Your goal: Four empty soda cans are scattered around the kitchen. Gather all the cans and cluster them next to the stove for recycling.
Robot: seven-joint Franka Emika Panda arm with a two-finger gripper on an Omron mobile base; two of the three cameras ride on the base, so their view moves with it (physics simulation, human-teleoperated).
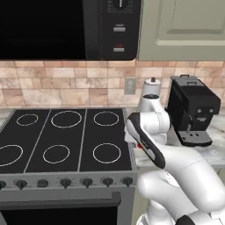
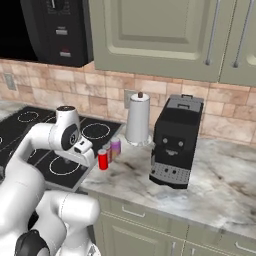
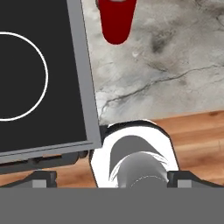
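Sage-green upper cabinets (image 2: 165, 35) are running along the top of the kitchen, with tan brick tile (image 2: 100, 87) lining the wall beneath them and a black microwave (image 1: 66, 28) hanging over the stove (image 1: 61, 136). The stove is showing a flat black glass top with white ring burners, a grey steel rim and a row of black knobs along its front. To its right a grey-veined marble counter (image 2: 215, 185) is stretching away, and green base cabinets are sitting under it. Wood plank floor (image 3: 197, 131) is showing below the counter edge in the hand view.

The white arm is bending over the seam between stove and counter. A black coffee machine (image 2: 175, 145) is standing on the marble, and a tall white paper-towel roll (image 2: 138, 120) is standing just to its left against the wall.

Close to the stove's right edge, soda cans are clustering on the counter: a red can (image 2: 103, 160) in front, a purplish-pink can (image 2: 116, 146) just behind it, and another can between them, partly hidden. In the hand view the red can (image 3: 116, 21) is sitting on the marble just beside the stove's grey rim.

The gripper (image 3: 111, 178) is hovering above the counter edge with its fingers spread wide, holding nothing.
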